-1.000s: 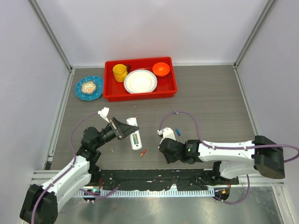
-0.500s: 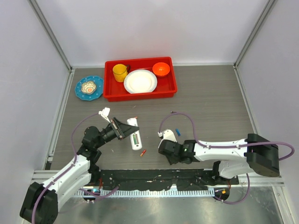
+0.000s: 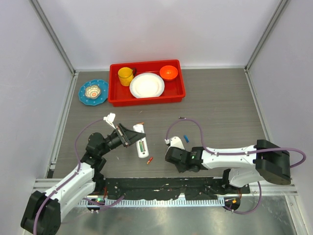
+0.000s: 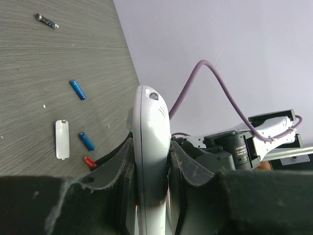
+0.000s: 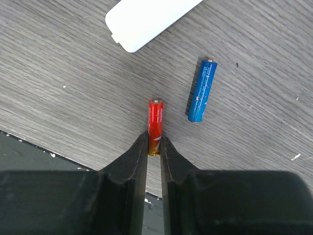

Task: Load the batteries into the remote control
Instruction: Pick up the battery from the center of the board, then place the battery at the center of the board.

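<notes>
Grey table | your left gripper clamped the remote control | your right gripper pinched the red battery | insertion was pending

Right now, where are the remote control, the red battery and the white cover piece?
remote control (image 4: 150,147), left wrist view, on its white casing.
red battery (image 5: 155,120), right wrist view, on the middle of its barrel.
white cover piece (image 4: 62,139), left wrist view, on the middle of its flat face.

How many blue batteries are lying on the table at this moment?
2. One blue battery lies beside the red battery, near the white cover; the other blue battery lies apart, on the far side of the right arm. More may hide under the arms.
</notes>
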Robot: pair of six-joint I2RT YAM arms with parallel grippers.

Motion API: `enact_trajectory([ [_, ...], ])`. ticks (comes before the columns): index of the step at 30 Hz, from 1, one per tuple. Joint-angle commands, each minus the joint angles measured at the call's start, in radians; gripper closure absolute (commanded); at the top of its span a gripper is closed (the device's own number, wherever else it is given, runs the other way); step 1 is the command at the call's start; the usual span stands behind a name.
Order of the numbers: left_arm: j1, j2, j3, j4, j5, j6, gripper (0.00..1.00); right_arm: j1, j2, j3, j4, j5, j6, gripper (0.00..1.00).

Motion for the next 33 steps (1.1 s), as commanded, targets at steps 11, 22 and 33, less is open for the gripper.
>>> enact_trajectory([
  [11, 0.003, 0.009, -0.011, 0.087, 0.016, 0.007, 1.00, -0.089, -0.162, 0.138, 0.007, 0.257, -0.015, 0.99],
  [22, 0.004, 0.040, -0.107, 0.393, -0.033, -0.008, 1.00, -0.462, 0.083, 0.253, 0.239, 0.039, -0.168, 0.99],
  [33, 0.001, -0.068, -0.132, 0.489, -0.123, -0.002, 0.99, -0.527, 0.302, 0.326, 0.219, -0.053, -0.254, 0.99],
])
